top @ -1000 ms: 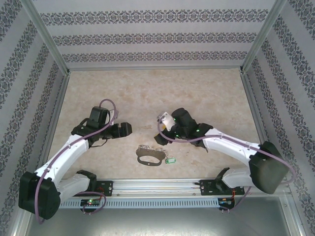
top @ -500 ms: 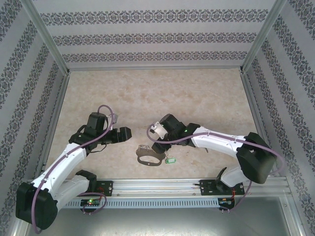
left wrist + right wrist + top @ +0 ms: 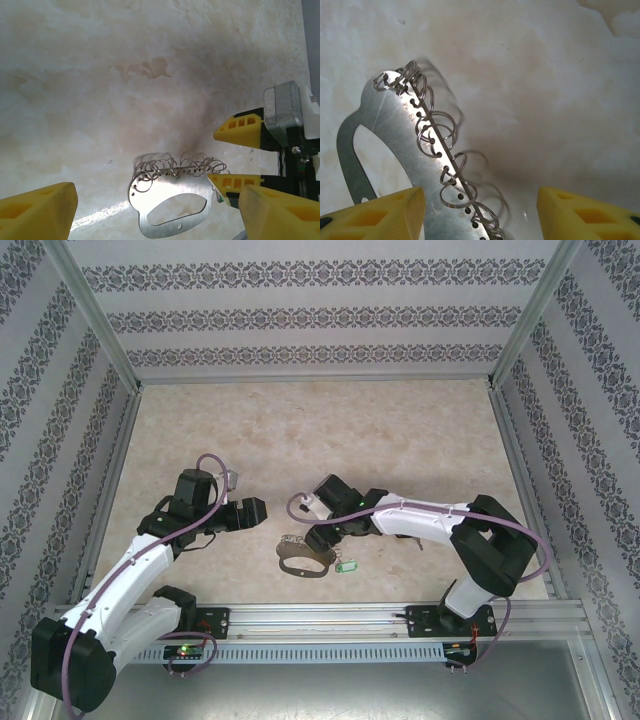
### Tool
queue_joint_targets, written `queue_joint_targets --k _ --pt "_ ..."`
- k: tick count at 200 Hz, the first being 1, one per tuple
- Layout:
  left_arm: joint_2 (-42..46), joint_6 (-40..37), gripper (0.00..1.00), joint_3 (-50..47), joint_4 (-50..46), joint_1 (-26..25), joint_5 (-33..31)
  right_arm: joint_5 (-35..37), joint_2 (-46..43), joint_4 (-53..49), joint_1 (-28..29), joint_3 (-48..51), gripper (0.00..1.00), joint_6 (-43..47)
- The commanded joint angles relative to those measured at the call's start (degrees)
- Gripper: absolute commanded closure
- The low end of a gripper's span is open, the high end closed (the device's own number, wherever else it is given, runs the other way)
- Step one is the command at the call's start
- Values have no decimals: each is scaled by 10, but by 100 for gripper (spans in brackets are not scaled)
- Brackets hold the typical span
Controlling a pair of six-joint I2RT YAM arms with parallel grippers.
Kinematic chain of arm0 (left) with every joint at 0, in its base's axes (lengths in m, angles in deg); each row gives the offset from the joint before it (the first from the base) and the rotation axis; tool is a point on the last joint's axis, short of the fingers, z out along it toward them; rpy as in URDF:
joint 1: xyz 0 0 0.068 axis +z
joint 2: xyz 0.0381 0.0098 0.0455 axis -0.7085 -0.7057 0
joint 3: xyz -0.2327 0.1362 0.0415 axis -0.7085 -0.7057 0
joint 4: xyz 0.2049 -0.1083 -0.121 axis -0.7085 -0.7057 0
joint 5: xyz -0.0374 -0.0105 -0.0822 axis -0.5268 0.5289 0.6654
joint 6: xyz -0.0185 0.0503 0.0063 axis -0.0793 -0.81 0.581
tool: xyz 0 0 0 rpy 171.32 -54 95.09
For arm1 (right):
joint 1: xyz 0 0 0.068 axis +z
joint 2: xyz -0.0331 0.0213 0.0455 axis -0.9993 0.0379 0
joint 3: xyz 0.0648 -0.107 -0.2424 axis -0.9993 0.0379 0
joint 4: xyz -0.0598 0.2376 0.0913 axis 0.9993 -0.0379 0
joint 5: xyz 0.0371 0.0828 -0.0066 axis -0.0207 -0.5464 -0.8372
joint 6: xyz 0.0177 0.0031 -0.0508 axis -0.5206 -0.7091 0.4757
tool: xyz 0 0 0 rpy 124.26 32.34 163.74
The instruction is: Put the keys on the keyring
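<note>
From above, the keyring (image 3: pixel 304 558) lies flat on the table (image 3: pixel 300 430), directly below the right jaws and off to the side of the left jaws, with its green tag (image 3: pixel 346 566) at the end under the right arm. A small dark shape (image 3: pixel 421 542) beside the right forearm may be the key, but it is too small to be sure.

The left wrist camera shows the left jaws spread wide and empty, with the keyring ahead of them and between their tips. The right arm's yellow fingers (image 3: pixel 239 131) stand apart at the far end of the row of rings (image 3: pixel 180 167), the lower one touching or nearly touching the plate.

The right wrist camera shows the right jaws moderately open and gripping nothing. One finger (image 3: pixel 375 215) hangs over the grey plate. The other is out over bare table, and the ring edge runs into the gap between them.

The step looks like a pick-up of the keyring by that edge. To do it well, come down squarely and pinch the plate itself, not a loose ring that would swivel. Keep the left jaws close enough to steady the other end.
</note>
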Motion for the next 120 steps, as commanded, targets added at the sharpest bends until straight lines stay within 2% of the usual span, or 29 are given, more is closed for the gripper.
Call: queue_joint_targets --k 1,16,91,120 --pt "-1 1 16 -7 16 -5 15 -15 -7 9 6 18 40 -38" --pt "-2 -1 16 -6 18 -5 17 -13 -6 -5 7 23 43 -44" --pt "-10 -2 16 -4 29 -5 20 -1 5 -6 6 35 46 -57" --pt "-8 -2 16 -1 27 -5 20 -11 8 -2 6 39 54 -53"
